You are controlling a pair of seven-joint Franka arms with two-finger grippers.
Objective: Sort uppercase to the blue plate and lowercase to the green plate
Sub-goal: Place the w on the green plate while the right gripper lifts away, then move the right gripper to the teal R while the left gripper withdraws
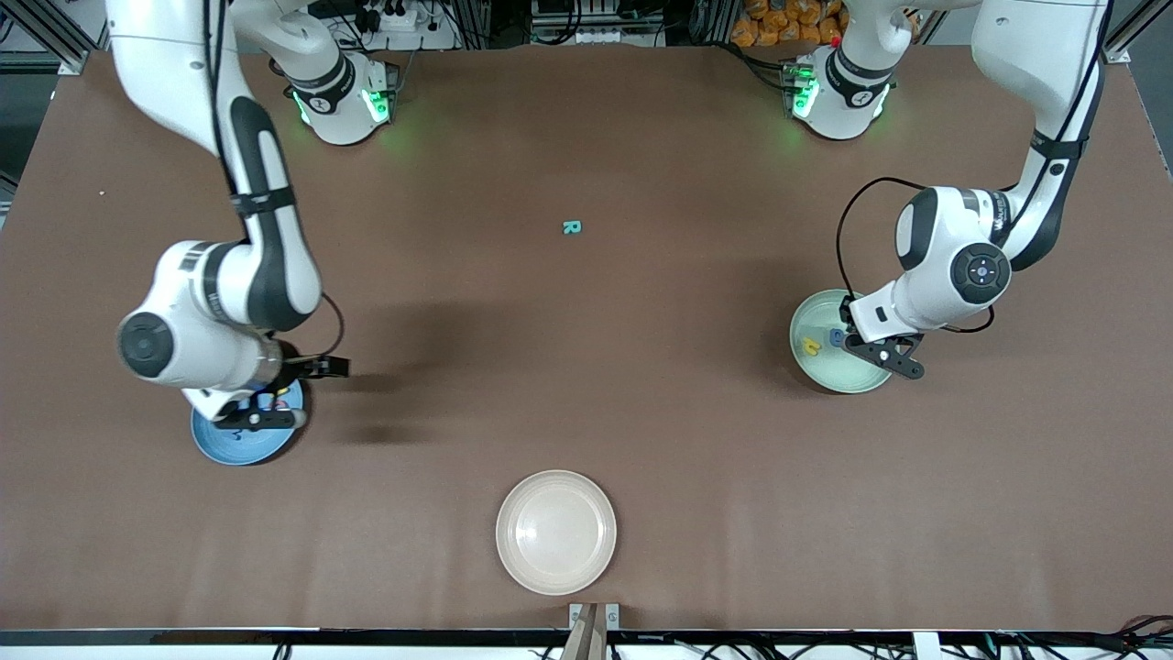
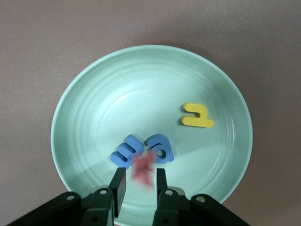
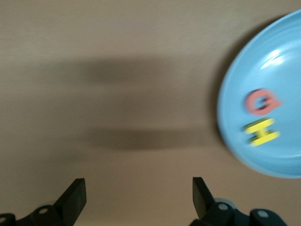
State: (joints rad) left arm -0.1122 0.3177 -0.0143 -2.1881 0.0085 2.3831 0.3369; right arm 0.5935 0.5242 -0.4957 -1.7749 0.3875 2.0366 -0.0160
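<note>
brown tabletop [image 1: 586, 367]: bare around the teal r [image 1: 572, 226], which lies alone mid-table, nearer the bases than every plate
cream plate [image 1: 556, 533]: nearest the front camera, nothing on it
green plate [image 2: 84, 99]: at the left arm's end; holds the yellow h [image 2: 197, 116], two blue letters [image 2: 141, 150] touching each other, and the blurred red w [image 2: 143, 170]
left gripper [image 2: 140, 184]: low over the green plate, wrist bent down; fingers slightly parted, red w blurred between the tips, grip unclear
blue plate [image 3: 235, 94]: at the right arm's end; holds the red q [image 3: 261, 101] and yellow capital h [image 3: 261, 132]
right gripper [image 3: 139, 194]: over the blue plate's edge and bare table, fingers spread wide, holding nothing
</note>
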